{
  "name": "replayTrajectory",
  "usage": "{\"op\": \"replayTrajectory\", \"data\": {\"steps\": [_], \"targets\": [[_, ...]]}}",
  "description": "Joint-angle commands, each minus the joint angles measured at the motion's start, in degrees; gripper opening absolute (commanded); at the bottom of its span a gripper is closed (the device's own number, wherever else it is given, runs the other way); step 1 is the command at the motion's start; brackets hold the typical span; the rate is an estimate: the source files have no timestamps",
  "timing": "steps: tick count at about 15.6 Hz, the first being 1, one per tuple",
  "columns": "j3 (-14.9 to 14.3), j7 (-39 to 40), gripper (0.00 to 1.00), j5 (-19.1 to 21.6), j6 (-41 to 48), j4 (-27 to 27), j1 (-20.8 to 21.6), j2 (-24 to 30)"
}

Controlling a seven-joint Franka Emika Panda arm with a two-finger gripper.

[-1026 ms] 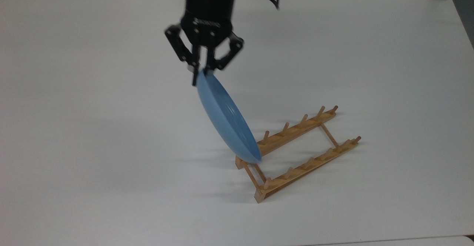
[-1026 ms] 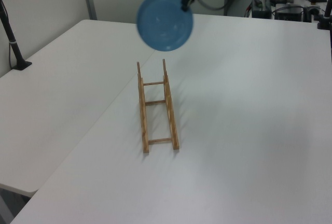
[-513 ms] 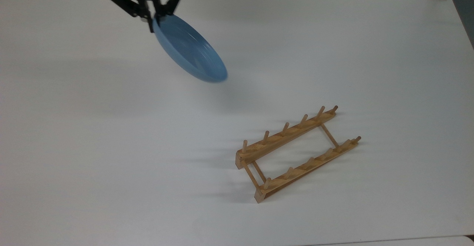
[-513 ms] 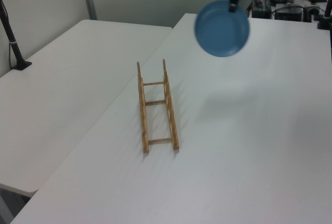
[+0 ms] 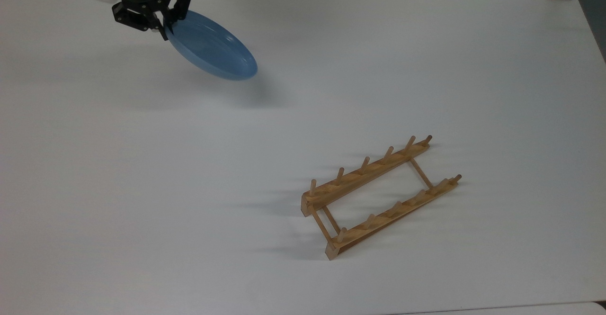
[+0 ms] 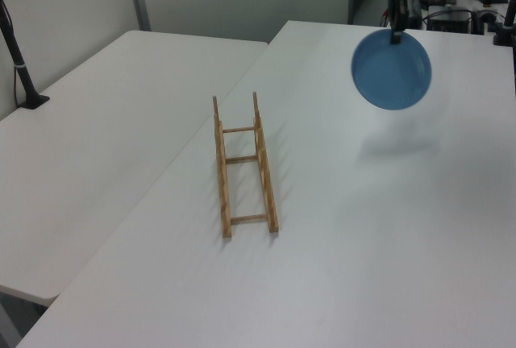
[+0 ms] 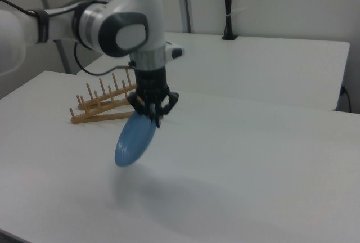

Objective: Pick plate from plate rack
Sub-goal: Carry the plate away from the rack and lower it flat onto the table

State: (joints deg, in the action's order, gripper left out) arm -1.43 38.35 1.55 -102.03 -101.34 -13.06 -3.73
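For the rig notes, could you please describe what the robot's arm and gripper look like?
The arm has glossy white rounded shells with dark grey joint covers and a blue light on top. A black cylindrical wrist carries the black gripper, built of slim linkage bars and two thin fingers. A dark cable runs along the arm.

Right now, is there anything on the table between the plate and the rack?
Nothing: the top view shows bare white table between the held plate and the rack.

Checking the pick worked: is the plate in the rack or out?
Out. The gripper holds the plate by its rim in the air, far from the rack.
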Motion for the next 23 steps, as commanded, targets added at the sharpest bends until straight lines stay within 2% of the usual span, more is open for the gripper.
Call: {"op": "replayTrajectory", "data": {"steps": [1, 6, 8, 14, 16, 19, 20, 21, 22, 23], "targets": [[-2.17, 5.85, 0.05, 1.43, -1.24, -4.74, 0.06, 1.09], [-2.52, 6.03, 0.05, 7.75, -12.47, -13.34, -2.14, 0.30], [-2.61, 5.68, 0.05, 9.87, -14.07, -13.88, -2.58, -0.75], [-2.87, 5.24, 0.05, 11.10, -16.96, -14.59, -3.90, -3.92], [-2.87, 5.06, 0.10, 11.10, -18.64, -15.64, -3.99, -5.40], [-2.87, 2.96, 0.10, 11.10, -22.32, -17.13, -4.25, -6.82], [-2.87, 2.61, 0.13, 11.10, -23.38, -17.31, -4.25, -6.91], [-2.87, 2.60, 0.39, 11.10, -23.39, -17.23, -4.25, -7.00], [-2.87, 2.52, 0.76, 11.10, -23.22, -17.05, -4.34, -7.00], [-2.87, 2.43, 0.92, 11.10, -23.13, -16.88, -4.34, -6.91]]}}
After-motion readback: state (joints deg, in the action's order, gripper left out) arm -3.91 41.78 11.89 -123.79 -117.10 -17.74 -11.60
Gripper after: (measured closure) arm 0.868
